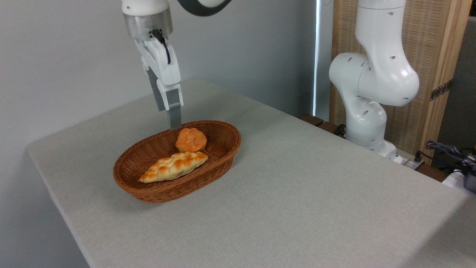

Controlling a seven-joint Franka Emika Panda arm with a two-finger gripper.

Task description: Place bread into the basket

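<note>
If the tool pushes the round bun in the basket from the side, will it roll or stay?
The bun is rounded, so it would probably roll or rock a little. It touches the braided loaf, which, with the basket wall, would likely stop it soon. It looks light.

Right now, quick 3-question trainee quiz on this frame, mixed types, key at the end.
1. True or false: the bun lies on the bare table.
2. What lies beside the bun in the basket? A) a braided loaf B) a cup C) nothing
3. Fill in: the hand hangs over the basket's ____ rim, holding nothing.

Key
1. False: it sits inside the basket.
2. A: the braided loaf lies in front of the bun, touching it.
3. Far. Only one side of the fingers shows, but they are open.
</note>
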